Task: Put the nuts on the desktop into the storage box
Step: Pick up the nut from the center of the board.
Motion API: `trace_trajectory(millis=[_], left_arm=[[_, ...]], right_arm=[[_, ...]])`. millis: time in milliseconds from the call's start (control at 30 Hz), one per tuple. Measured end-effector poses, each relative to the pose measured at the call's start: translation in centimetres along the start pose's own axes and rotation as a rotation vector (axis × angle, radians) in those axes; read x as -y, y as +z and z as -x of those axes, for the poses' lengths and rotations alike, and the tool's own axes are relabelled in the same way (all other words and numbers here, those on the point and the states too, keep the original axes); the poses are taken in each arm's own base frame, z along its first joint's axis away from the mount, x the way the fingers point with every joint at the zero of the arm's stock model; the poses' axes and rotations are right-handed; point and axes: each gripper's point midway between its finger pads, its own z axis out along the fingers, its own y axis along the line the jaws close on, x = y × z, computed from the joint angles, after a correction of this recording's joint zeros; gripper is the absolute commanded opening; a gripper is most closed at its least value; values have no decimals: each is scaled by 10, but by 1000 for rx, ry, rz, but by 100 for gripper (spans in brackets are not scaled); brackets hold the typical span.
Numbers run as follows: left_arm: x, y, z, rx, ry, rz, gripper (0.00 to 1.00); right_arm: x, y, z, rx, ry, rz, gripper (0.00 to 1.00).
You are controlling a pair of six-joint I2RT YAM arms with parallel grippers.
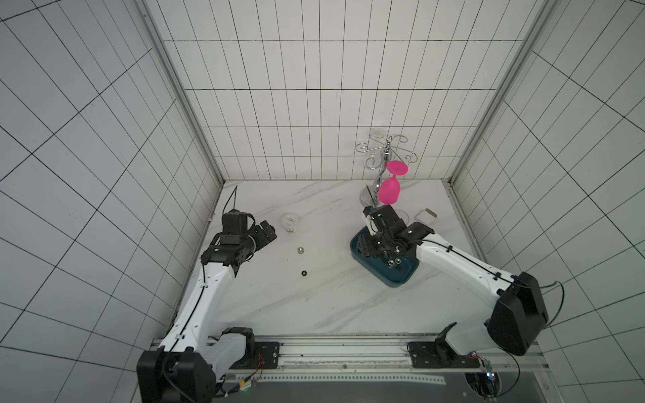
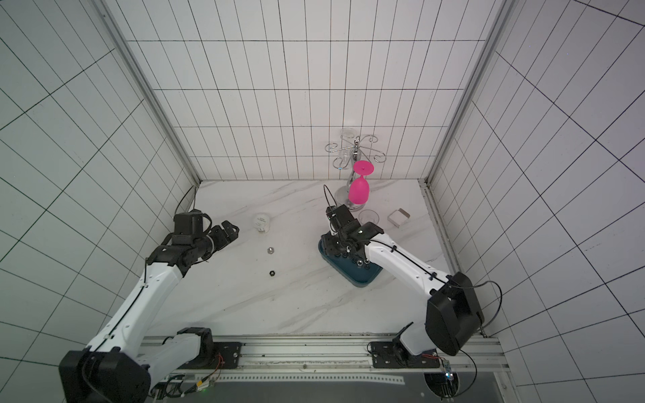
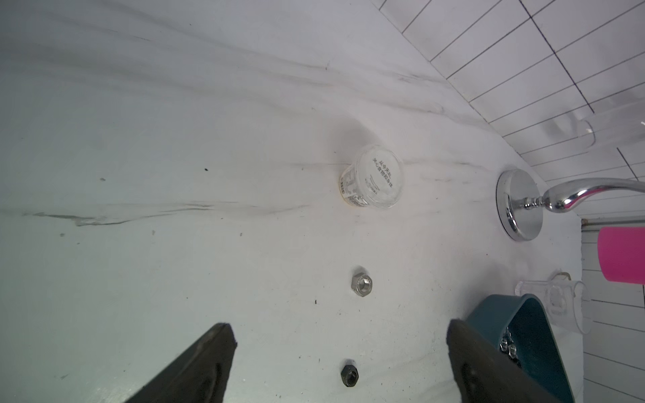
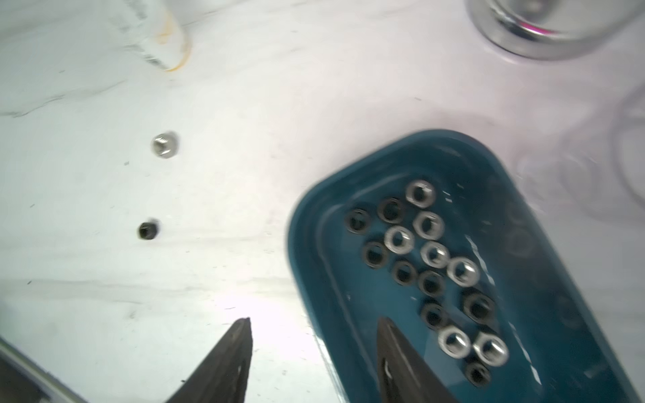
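The right hand (image 4: 316, 322) hangs over the end of the teal storage box (image 1: 398, 276) that faces the loose nuts. Its fingers are spread, with nothing between them. A cluster of silver and black nuts (image 4: 432, 254) lies inside the box. Two more lie on the worktop (image 1: 314, 307), well apart from the box: a silver nut (image 1: 300, 250) and a black nut (image 1: 304, 273). The left hand (image 3: 338, 326) hovers near them beside a clear lidded jar (image 1: 289, 222), fingers likewise spread and empty.

Soft even light; desktop (image 4: 244, 293) glare; right-wrist view blurred.
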Motion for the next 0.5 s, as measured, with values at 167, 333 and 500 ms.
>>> trace_trajectory(millis=[167, 333, 500], left_arm=[[-10, -17, 3, 48, -20, 3, 98], [-18, -16, -11, 8, -29, 7, 98], [-26, -15, -26, -32, -25, 17, 98]], right_arm=[[-56, 47, -3, -74, -109, 65, 63], [-90, 101, 13, -109, -176, 78, 65], [-109, 136, 40, -92, -217, 88, 65]])
